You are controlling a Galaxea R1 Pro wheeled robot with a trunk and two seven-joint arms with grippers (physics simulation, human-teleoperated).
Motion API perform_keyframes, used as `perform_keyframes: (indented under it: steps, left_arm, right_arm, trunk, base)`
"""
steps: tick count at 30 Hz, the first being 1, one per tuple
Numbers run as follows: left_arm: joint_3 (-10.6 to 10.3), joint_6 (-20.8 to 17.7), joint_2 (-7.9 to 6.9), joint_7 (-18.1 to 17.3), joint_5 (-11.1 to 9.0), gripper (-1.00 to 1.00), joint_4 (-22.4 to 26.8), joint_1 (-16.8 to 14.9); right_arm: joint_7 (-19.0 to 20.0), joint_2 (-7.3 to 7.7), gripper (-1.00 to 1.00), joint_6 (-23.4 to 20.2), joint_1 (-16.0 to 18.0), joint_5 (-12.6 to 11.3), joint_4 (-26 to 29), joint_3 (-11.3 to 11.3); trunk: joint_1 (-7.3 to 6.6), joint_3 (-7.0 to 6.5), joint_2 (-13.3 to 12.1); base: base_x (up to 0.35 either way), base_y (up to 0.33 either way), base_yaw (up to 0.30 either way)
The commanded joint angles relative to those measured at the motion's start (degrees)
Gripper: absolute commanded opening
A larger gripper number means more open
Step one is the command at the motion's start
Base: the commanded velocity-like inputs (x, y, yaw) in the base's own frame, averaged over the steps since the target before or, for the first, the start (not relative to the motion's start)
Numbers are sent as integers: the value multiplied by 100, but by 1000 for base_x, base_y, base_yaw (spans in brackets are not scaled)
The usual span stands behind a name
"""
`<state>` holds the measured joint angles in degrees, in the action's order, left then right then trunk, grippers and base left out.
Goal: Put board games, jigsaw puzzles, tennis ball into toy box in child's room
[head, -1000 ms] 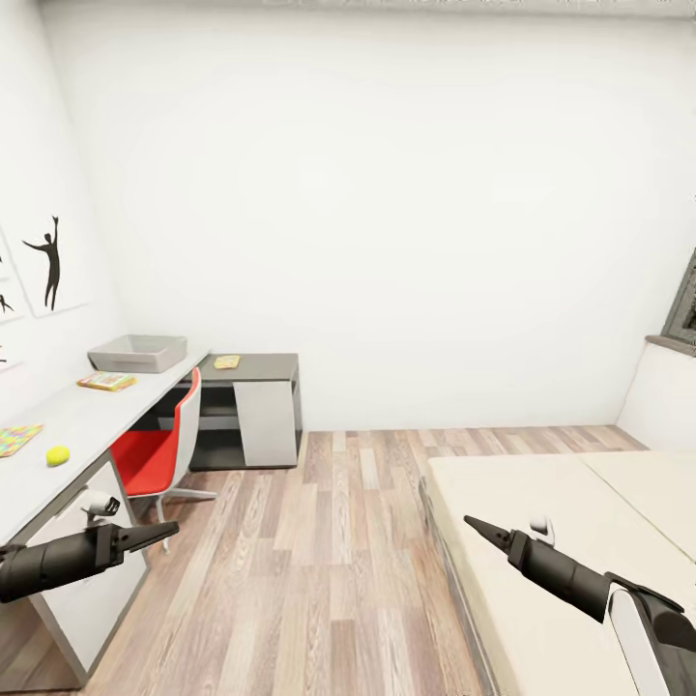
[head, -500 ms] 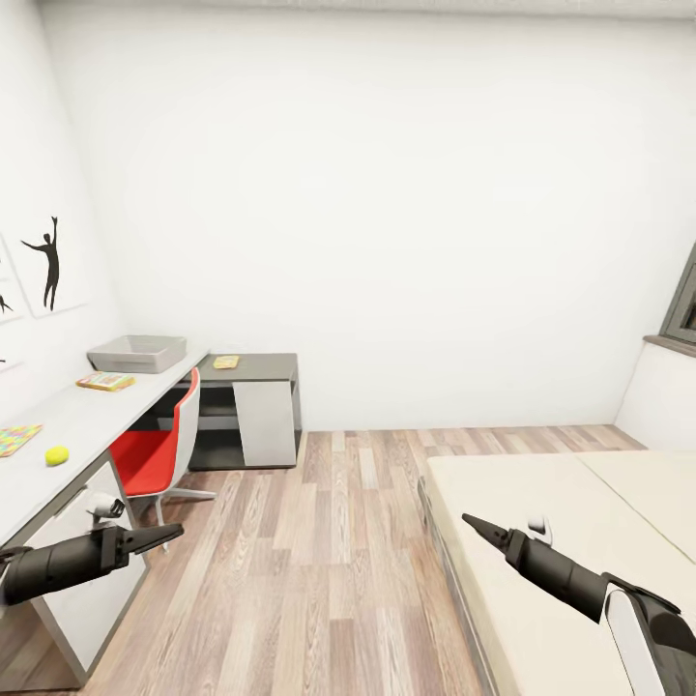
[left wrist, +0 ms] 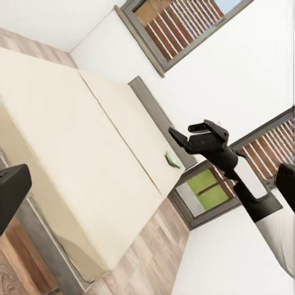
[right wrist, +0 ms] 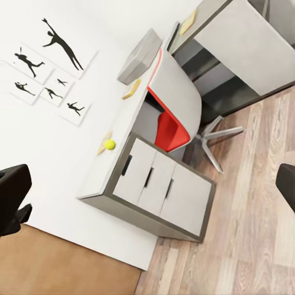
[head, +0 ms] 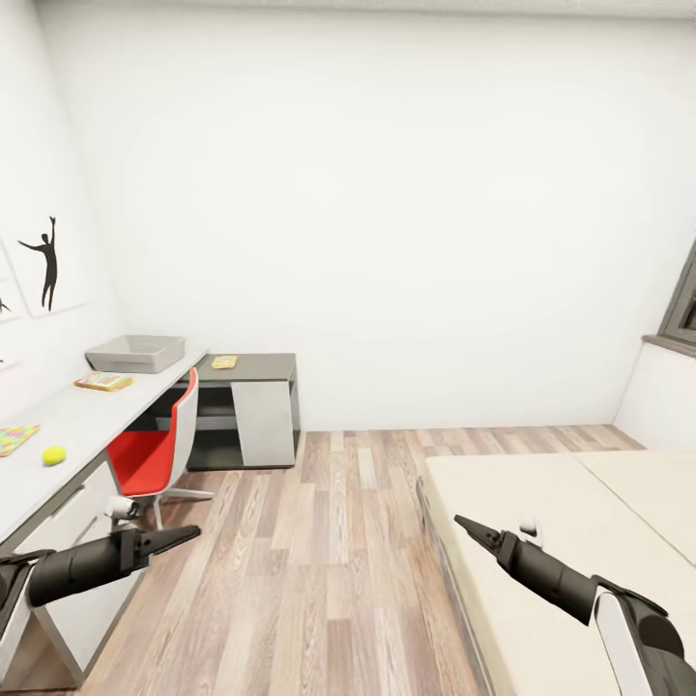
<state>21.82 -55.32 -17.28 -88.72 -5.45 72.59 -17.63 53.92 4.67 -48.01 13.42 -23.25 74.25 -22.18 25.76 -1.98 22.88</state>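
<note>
1. Three toys lie loose on the long pale grey desk top [head: 72,420], none of them in the bin as far as the head view shows.
2. Shallow light grey toy box [head: 135,353]: stands at the far end of the desk by the wall; its inside is not visible, so contents cannot be told.
3. Flat orange-yellow card or box [head: 103,381]: just beside the toy box, on the desk.
4. Yellow-green tennis ball [head: 54,455]: on the near part of the desk, well apart from the bin.
5. Thin multicoloured puzzle-patterned card [head: 14,438]: near the ball, at the picture's edge.
6. Small yellow flat item [head: 224,362]: on the dark grey cabinet top [head: 256,367] past the red swivel chair [head: 155,449].
7. Wide beige bed [head: 570,522]: one small green flat box [left wrist: 171,160] lies near its far edge in the left wrist view; a second game is not made out.
8. Left gripper [head: 182,534]: holds nothing, jaws apart in its wrist view.
9. Right gripper [head: 466,526]: empty; jaws parted in its wrist view.
10. Judgement: task at its start; every toy seen remains to be collected.
</note>
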Motion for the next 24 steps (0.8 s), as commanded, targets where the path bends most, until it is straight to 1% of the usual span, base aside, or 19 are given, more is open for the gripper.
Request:
perform_keyframes:
  steps: [1,6,10,24]
  left_arm:
    - [-1,-56,17,-23,7,100,0,-2]
    - [-3,-47,28,-23,8,100,0,-4]
    - [-3,-44,30,-23,8,100,0,-4]
    - [-3,-40,26,-30,4,100,0,-4]
  right_arm:
    - [13,-4,100,-27,2,-7,-8,-5]
    - [13,-9,100,-25,2,-7,-15,1]
    - [15,-10,100,-25,4,-5,-21,-2]
    - [14,-11,100,6,2,7,-18,-4]
  trunk:
    - [2,2,4]
    - [2,2,4]
    - [2,2,4]
    - [2,2,4]
  base:
    - [0,-183,0]
    - [0,-229,0]
    - [0,-132,0]
    - [0,-17,0]
